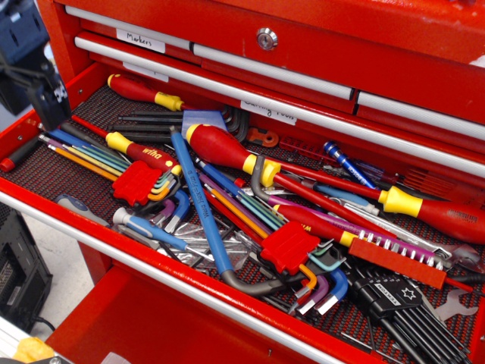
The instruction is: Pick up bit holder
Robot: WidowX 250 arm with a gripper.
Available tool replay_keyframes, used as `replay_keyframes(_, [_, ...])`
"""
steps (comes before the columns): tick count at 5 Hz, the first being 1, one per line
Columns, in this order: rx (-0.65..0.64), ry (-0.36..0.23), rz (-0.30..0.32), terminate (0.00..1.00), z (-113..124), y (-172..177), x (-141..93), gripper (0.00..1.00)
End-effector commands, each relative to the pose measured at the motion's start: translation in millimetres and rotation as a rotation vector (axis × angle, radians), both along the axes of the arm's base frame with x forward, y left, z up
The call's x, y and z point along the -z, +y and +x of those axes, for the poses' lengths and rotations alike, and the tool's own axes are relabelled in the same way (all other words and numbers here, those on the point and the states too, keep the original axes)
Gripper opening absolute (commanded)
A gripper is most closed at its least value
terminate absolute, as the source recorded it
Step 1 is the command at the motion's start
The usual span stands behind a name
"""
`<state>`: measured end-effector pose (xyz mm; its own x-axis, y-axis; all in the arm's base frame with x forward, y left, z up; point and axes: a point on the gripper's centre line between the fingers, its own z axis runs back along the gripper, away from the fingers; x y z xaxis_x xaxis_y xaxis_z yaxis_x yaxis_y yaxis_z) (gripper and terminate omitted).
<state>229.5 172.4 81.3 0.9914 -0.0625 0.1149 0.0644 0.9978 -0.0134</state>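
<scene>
Bit holder [398, 262]: matt red plastic bar, bright metal bits. Just left of it, hex-key clip [289, 246], glossy red plastic. Beneath both, drawer liner [45, 176]: rough dark mesh. Drawer front rail [136, 262] below: smooth silver metal, red painted steel.

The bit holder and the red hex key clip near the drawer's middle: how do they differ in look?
The bit holder is a long narrow bar; the red hex key clip is chunky and squarish. The bit holder carries a row of short silver bits; the clip holds long coloured keys fanned out. Both are red plastic, lying in the drawer.
</scene>
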Motion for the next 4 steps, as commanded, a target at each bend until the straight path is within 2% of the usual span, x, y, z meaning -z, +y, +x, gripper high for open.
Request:
replay_keyframes(1, [0.361,-0.02,-0.097,0.0,29.2,-83.7,-34.7,1.0])
replay_keyframes(2, [0.611,-0.048,0.028,0.0,44.5,-138.2,-37.7,1.0])
replay_keyframes(3, [0.763,-0.114,0.102,0.0,40.3,-190.3,-26.9,1.0])
replay_keyframes(4, [0.902,-0.173,0.154,0.0,33.6,-239.3,-6.3,1.0])
